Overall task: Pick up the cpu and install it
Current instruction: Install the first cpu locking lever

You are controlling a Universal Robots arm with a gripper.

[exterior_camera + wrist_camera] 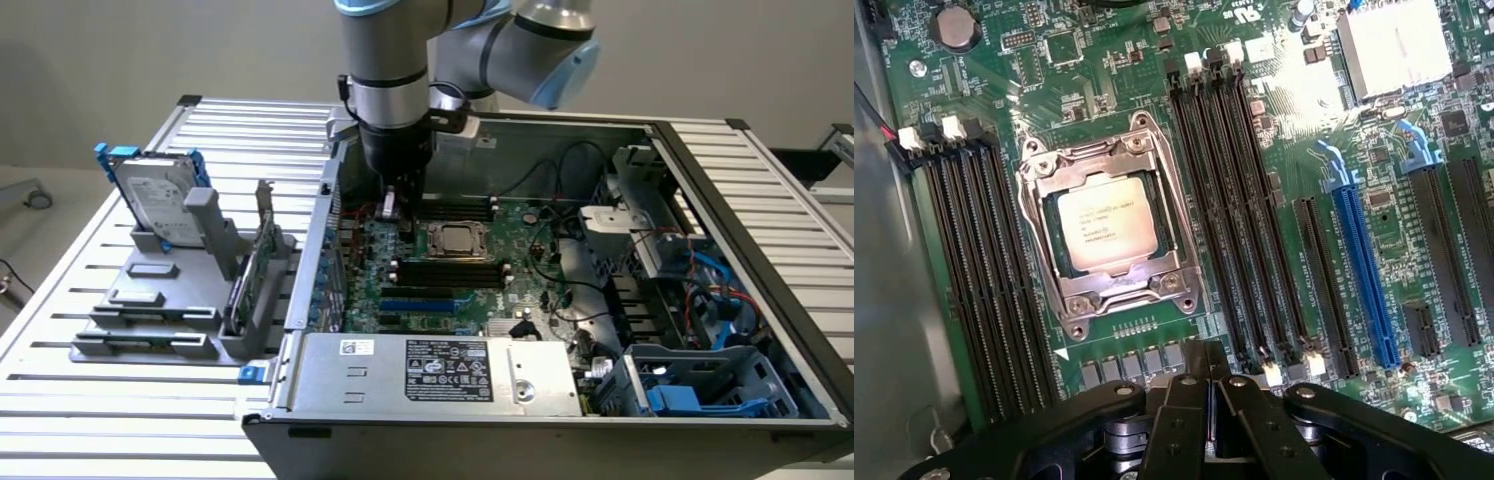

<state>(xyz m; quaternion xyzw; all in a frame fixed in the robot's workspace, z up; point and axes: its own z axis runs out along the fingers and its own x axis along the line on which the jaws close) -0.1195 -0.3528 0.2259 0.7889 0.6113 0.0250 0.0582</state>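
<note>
While the arm hangs over the open case, the cpu, that small flat square chip with the dull silver metal top plate, lies seated in the dark square metal-framed socket, left of centre in the wrist frame. Its printed face is up and catching glare, and the steel frame runs all round it. Whether the frame is clamped down on it, I can't tell from here.

In the exterior view the same chip sits at mid-frame on the green motherboard, with black memory slots just below it in the picture.

Now the tool: the black two-fingered gripper comes up from the bottom edge of the wrist frame, jaws drawn fully together, nothing between them. It's empty, and apart from the chip. So the chip lies ahead of the fingertips, up and to the left in that frame, with a row of small grey components between the two.

In the exterior view the gripper hangs at upper centre, just up and left of the chip, low over the board beside the case wall. Being square, the chip offers no long axis; its edges sit slightly skewed to the frame.

Over at the exterior frame's left, the large silver hard drive with blue brackets stands upright in a grey rack, well apart from all this.
</note>
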